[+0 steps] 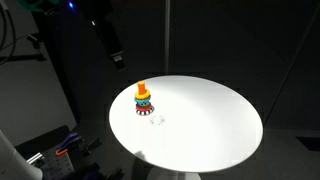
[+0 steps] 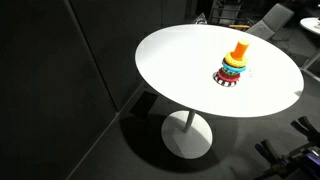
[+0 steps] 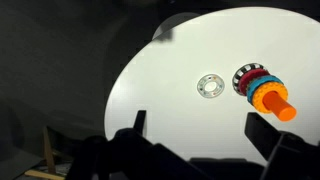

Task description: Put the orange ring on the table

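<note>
ext view / end effector: end effector (image 1: 117, 59) hangs high over the back-left edge of the surface (image 1: 215, 125); too small here to tell spread or shut.
ext view / orange ring: orange ring (image 1: 141, 89) at the top of a coloured ring stack (image 1: 143, 99), not yet on the bare surface.
ext view / relation: ring is below the end effector and a bit right, well apart.
ext view / other: pale ring (image 1: 156, 116) lies flat just beside the stack.

ext view / end effector: not in shot.
ext view / orange ring: orange ring (image 2: 238, 55) on top of the stack (image 2: 233, 70), slightly right of the middle of the surface (image 2: 170, 60). It blends w/ the orange peg (image 2: 240, 45), so the edge is hard to split.
ext view / axis: peg upright, so the hole axis is vertical. Judgement: ring must go straight up off the peg before going sideways.

wrist / end effector: end effector (image 3: 197, 122) spread wide, nothing between the fingers (image 3: 138, 125).
wrist / orange ring: orange ring (image 3: 268, 97) round the peg (image 3: 284, 109), topmost of the stack.
wrist / relation: ring sits right of and beyond the finger gap, off centre. Judgement: needs a shift right + forward, then a descent.
wrist / look: small, chunky, glossy orange doughnut; blue and red rings under it.
wrist / other: pale ring (image 3: 209, 86) left of the stack, apart from it.
</note>
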